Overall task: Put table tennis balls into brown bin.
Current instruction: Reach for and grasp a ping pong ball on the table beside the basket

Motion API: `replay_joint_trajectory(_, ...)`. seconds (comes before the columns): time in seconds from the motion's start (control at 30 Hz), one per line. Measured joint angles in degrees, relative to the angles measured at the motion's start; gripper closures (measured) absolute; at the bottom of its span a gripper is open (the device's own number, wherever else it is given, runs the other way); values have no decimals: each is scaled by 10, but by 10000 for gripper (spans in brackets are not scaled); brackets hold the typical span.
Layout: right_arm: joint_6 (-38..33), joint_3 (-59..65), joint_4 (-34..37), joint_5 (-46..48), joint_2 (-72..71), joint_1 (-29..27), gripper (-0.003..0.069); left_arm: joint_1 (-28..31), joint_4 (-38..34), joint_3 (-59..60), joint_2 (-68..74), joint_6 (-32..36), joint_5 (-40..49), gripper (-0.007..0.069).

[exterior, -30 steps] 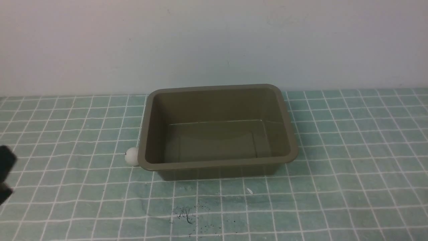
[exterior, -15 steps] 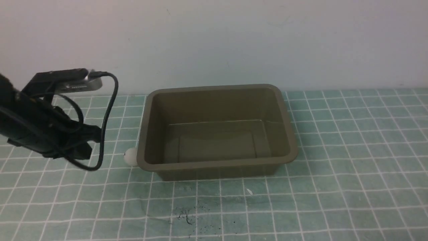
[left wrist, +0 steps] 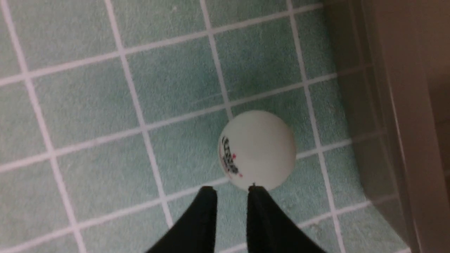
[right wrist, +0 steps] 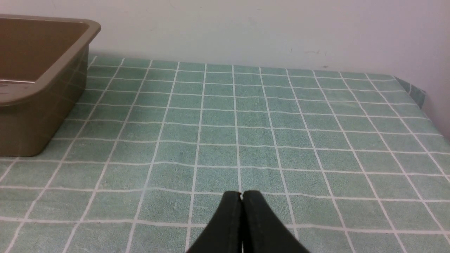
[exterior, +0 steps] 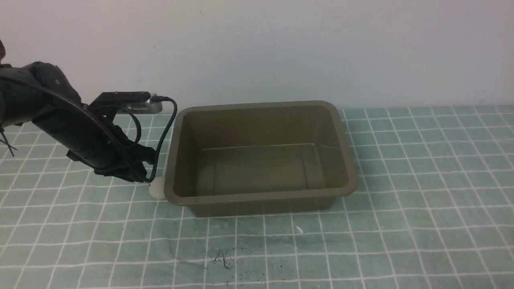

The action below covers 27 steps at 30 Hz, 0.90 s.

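One white table tennis ball [exterior: 156, 188] lies on the cloth, just off the left outer wall of the brown bin [exterior: 257, 105] near its front corner. In the left wrist view the ball [left wrist: 258, 149] shows a printed logo, and the bin's wall [left wrist: 404, 105] rises just beside it. My left gripper [left wrist: 232, 188] hovers just short of the ball, its fingers parted by a narrow gap with nothing between them. In the front view the left gripper [exterior: 140, 175] sits right above and left of the ball. My right gripper [right wrist: 241, 193] is shut and empty, low over the cloth right of the bin [right wrist: 42, 88].
The bin's inside shows nothing in it. A green checked cloth [exterior: 401, 200] covers the table, with dark specks [exterior: 225, 259] and a white scrap [exterior: 299, 229] in front of the bin. A pale wall stands close behind. The table's right edge [right wrist: 416, 93] shows in the right wrist view.
My left arm has swung in from the left edge of the front view and now reaches the ball beside the bin. Ball and bin have stayed put.
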Motion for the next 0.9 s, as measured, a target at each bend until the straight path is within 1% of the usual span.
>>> replay_joint_trajectory(0.07,0,0,0,0,0,0,673,-1,-13,0,6,14,-12,365)
replay_joint_trajectory(0.13,0,0,0,0,0,0,673,-1,-25,0,13,24,-23,258)
replay_joint_trajectory(0.17,0,0,0,0,0,0,673,-1,-29,0,15,28,-27,218)
replay_joint_trajectory(0.27,0,0,0,0,0,0,673,-1,-38,0,26,30,-31,114)
replay_joint_trajectory(0.33,0,0,0,0,0,0,673,-1,-42,0,36,32,-32,76)
replay_joint_trajectory(0.47,0,0,0,0,0,0,673,-1,-55,0,51,33,-39,62)
replay_joint_trajectory(0.57,0,0,0,0,0,0,673,-1,-72,0,61,50,-57,60)
replay_joint_trajectory(0.67,0,0,0,0,0,0,673,-1,-86,-1,65,62,-63,60)
replay_joint_trajectory(0.73,0,0,0,0,0,0,673,-1,-89,-2,71,63,-63,74)
replay_joint_trajectory(0.83,0,0,0,0,0,0,673,-1,-90,-2,79,63,-61,126)
replay_joint_trajectory(0.9,0,0,0,0,0,0,673,-1,-88,-2,81,56,-56,237)
